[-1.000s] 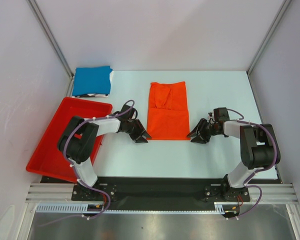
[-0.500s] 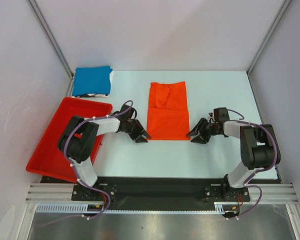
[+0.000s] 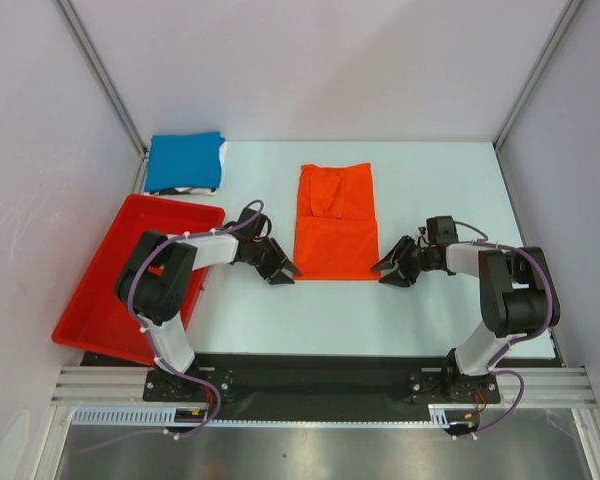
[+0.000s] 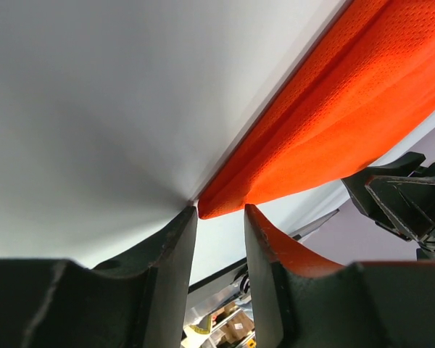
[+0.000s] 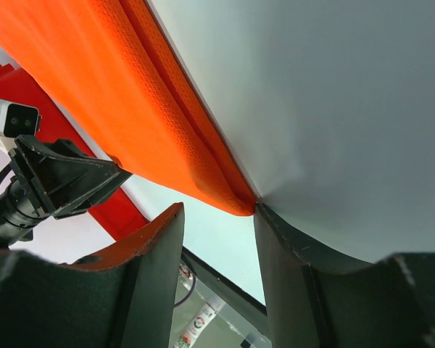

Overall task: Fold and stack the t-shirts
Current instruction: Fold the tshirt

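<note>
From above, left gripper (image 3: pixel 285 272) and right gripper (image 3: pixel 386 272) sit at the near corners of the orange t-shirt (image 3: pixel 335 228) — wrist views show jaws apart.

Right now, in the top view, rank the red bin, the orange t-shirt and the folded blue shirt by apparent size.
1. red bin, clearly largest even though it is partly covered
2. orange t-shirt
3. folded blue shirt, smallest
</note>
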Available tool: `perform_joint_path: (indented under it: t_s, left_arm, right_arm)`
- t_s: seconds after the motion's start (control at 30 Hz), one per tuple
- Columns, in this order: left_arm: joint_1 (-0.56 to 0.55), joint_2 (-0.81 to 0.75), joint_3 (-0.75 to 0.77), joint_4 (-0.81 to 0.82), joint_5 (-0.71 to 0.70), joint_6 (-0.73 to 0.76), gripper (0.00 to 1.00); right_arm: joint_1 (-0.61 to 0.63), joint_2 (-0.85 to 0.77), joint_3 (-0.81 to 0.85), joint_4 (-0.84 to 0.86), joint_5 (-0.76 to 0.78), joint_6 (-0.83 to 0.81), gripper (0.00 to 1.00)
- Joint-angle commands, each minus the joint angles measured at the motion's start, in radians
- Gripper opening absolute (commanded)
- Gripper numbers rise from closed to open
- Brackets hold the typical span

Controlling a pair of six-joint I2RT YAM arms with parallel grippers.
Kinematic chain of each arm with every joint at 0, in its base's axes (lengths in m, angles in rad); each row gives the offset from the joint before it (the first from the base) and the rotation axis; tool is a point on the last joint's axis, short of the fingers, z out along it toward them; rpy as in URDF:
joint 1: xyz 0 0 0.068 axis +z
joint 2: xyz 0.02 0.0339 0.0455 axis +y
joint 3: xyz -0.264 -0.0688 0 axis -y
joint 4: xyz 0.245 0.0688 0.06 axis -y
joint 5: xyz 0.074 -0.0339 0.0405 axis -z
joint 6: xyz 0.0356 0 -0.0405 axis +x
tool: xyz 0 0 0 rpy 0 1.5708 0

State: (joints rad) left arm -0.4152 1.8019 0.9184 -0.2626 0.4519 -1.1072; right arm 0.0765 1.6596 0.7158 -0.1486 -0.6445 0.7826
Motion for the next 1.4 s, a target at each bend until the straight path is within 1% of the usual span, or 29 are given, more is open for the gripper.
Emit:
perform_joint_path:
  t_s: [0.0, 0.1, 0.3, 0.33, 0.4, 0.5, 0.7, 0.9, 0.97, 1.0, 1.03, 1.07, 1.13, 1.17, 1.2, 1.37]
  left_arm:
    - [0.019, 0.057, -0.041, -0.101, -0.210, 0.044, 0.41]
    - [0.021, 0.079, -0.032, -0.098, -0.193, 0.049, 0.38]
    - [0.024, 0.094, -0.016, -0.095, -0.194, 0.064, 0.28]
    - [0.024, 0.094, -0.007, -0.098, -0.197, 0.069, 0.23]
    - [0.027, 0.097, 0.002, -0.102, -0.206, 0.084, 0.19]
    - [0.030, 0.105, 0.022, -0.109, -0.209, 0.101, 0.08]
    - [0.032, 0.111, 0.042, -0.112, -0.203, 0.119, 0.00]
    - [0.032, 0.109, 0.051, -0.113, -0.197, 0.133, 0.00]
    - [0.032, 0.108, 0.059, -0.116, -0.194, 0.139, 0.00]
    - [0.033, 0.108, 0.059, -0.116, -0.193, 0.141, 0.00]
    - [0.032, 0.105, 0.062, -0.116, -0.193, 0.144, 0.00]
    - [0.032, 0.103, 0.063, -0.118, -0.193, 0.145, 0.00]
    - [0.032, 0.100, 0.065, -0.118, -0.188, 0.147, 0.00]
    - [0.032, 0.100, 0.065, -0.116, -0.183, 0.148, 0.00]
    - [0.033, 0.100, 0.065, -0.116, -0.182, 0.150, 0.00]
    - [0.032, 0.094, 0.057, -0.122, -0.177, 0.165, 0.01]
  right_arm:
    - [0.008, 0.031, -0.027, -0.006, 0.075, -0.011, 0.49]
    - [0.006, 0.035, -0.030, 0.003, 0.078, 0.001, 0.49]
    - [0.019, 0.049, -0.029, 0.001, 0.094, 0.010, 0.51]
    - [0.019, 0.052, -0.029, 0.007, 0.097, 0.014, 0.51]
    - [0.022, 0.058, -0.029, 0.009, 0.100, 0.015, 0.50]
    - [0.022, 0.060, -0.036, 0.000, 0.106, 0.018, 0.48]
    - [0.016, 0.026, -0.075, -0.006, 0.115, 0.024, 0.50]
    - [0.020, -0.035, -0.110, -0.016, 0.129, 0.084, 0.53]
    - [0.016, -0.078, -0.130, -0.028, 0.157, 0.136, 0.55]
    - [0.017, -0.092, -0.166, -0.016, 0.167, 0.161, 0.56]
    - [0.017, -0.103, -0.185, 0.025, 0.170, 0.220, 0.57]
    - [0.019, -0.110, -0.199, 0.038, 0.181, 0.245, 0.56]
    - [0.032, -0.113, -0.248, 0.124, 0.190, 0.311, 0.57]
    - [0.035, -0.112, -0.269, 0.177, 0.192, 0.381, 0.57]
    - [0.039, -0.095, -0.280, 0.220, 0.206, 0.401, 0.57]
    - [0.019, -0.050, -0.282, 0.247, 0.221, 0.425, 0.56]
